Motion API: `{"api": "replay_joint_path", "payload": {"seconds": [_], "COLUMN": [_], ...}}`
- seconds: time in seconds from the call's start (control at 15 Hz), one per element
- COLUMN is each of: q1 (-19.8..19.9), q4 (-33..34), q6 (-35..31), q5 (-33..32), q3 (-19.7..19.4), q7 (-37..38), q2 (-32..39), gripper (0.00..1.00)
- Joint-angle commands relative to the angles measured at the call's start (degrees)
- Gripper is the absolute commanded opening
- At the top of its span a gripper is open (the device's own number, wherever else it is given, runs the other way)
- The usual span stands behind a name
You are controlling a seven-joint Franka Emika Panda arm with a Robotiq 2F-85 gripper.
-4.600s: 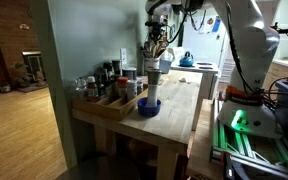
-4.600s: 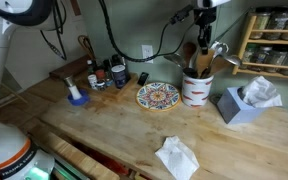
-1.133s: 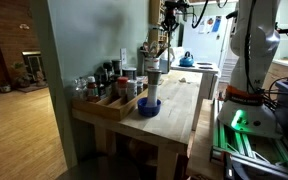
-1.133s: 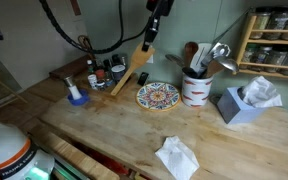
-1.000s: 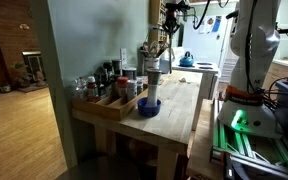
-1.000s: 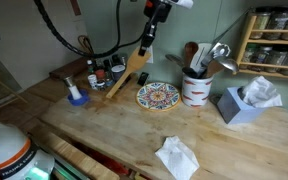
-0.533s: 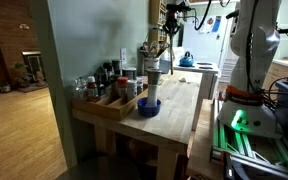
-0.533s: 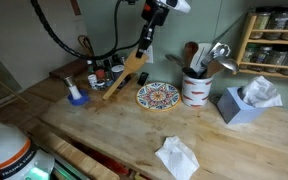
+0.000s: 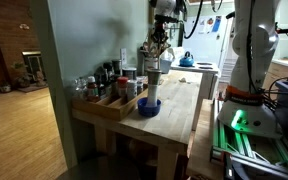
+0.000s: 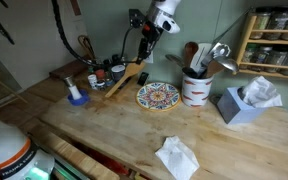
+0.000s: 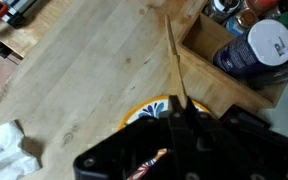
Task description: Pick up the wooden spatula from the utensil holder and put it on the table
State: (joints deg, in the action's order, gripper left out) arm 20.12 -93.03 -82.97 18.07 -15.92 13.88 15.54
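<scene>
My gripper (image 10: 145, 42) is shut on the upper end of the wooden spatula (image 10: 124, 77). The spatula slants down and left, and its lower end is close to the light-wood table (image 10: 124, 135), left of the patterned plate (image 10: 159, 96). I cannot tell whether it touches. In the wrist view the spatula (image 11: 174, 60) shows edge-on as a thin strip running from my gripper (image 11: 183, 118) over the table (image 11: 84, 80). The white utensil holder (image 10: 195, 88) with other utensils stands right of the plate. In an exterior view my gripper (image 9: 157, 42) hangs above the table's far part (image 9: 179, 110).
A shallow wooden tray of jars (image 11: 219, 75) lies just beside the spatula's end; it also shows in an exterior view (image 9: 109, 100). A tissue box (image 10: 246, 103) and a crumpled tissue (image 10: 176, 157) lie on the table. A blue bowl (image 9: 149, 107) and a spice rack (image 10: 274, 40) stand nearby.
My gripper has come down a little with the spatula still in it. The spatula's lower end is now nearer the table by the jar tray.
</scene>
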Motion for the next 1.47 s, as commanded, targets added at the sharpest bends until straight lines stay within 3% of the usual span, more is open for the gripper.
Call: {"api": "replay_joint_path", "payload": {"seconds": [0.0, 0.33, 0.87, 0.93, 1.07, 1.4], "q1": [0.6, 1.7, 3.2, 3.4, 3.7, 4.4], "q4": [-4.4, -9.3, -10.8, -10.9, -10.8, -10.8], "q6": [-5.9, -14.5, -22.3, -23.3, -25.0, -28.0], "q5": [2.3, 2.0, 8.5, 9.0, 10.3, 12.9], "q3": [-0.2, 0.0, 0.8, 0.7, 0.8, 1.3], "q7": [-4.4, -13.6, -19.9, -20.2, -20.5, -20.3], "q2": [1.4, 1.6, 3.7, 4.1, 4.9, 6.1], "gripper": [0.02, 0.02, 0.02, 0.31, 0.37, 0.75]}}
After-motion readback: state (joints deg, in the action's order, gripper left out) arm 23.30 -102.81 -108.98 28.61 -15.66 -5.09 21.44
